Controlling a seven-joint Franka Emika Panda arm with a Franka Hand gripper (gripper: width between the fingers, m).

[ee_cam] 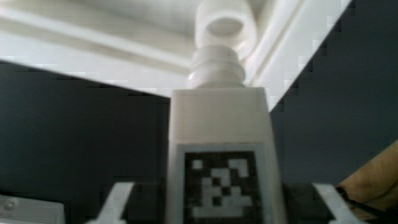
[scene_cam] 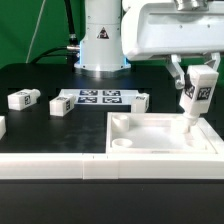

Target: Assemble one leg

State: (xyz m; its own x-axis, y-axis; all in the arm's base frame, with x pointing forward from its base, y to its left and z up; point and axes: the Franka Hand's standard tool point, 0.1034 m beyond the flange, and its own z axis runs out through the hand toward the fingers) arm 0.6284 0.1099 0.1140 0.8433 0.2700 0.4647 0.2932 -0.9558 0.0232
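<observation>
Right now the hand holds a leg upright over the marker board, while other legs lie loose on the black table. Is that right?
One thing is off: the hand holds the leg upright over a corner of the white tray, not over the marker board; the exterior view shows it. The other legs do lie loose on the black table.

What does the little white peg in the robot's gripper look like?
The leg is a small white block, plastic by its look, with a black-and-white square tag on one side and a thin ridged tip at its lower end. The gripper holds it nearly upright, tip down, over the near corner of the white tray on the exterior view's right. Whether the tip touches the tray cannot be told.
</observation>
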